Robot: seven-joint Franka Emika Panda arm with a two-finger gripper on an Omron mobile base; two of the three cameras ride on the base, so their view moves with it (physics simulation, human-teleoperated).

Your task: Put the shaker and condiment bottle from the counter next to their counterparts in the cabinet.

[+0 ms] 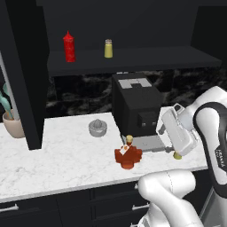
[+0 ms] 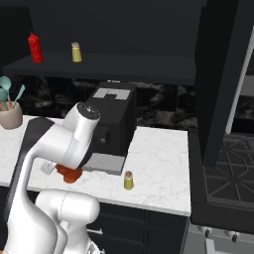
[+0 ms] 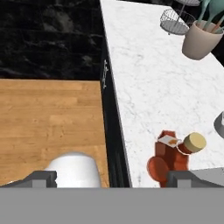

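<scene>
The squat orange-red condiment bottle (image 1: 128, 156) (image 3: 174, 156) stands on the white marble counter (image 1: 66, 159) in front of the coffee machine; the arm half hides the bottle (image 2: 69, 173) in the right base view. The small yellow shaker (image 2: 128, 180) (image 1: 177, 155) stands near the counter's front edge, right of the machine. My gripper (image 3: 114, 178) (image 1: 165, 138) hovers open and holds nothing, just right of the bottle, between it and the shaker. On the cabinet (image 1: 133, 60) shelf stand the counterparts: a red squeeze bottle (image 1: 68, 46) (image 2: 34, 48) and a yellow shaker (image 1: 108, 48) (image 2: 76, 52).
A black coffee machine (image 1: 135, 104) sits at the back of the counter, with a grey juicer (image 1: 97, 127) to its left. A beige utensil cup (image 1: 13, 125) stands far left beside a tall black panel (image 1: 29, 75). A stove (image 2: 225, 173) lies to the right. Wooden floor (image 3: 48, 127) lies below the counter edge.
</scene>
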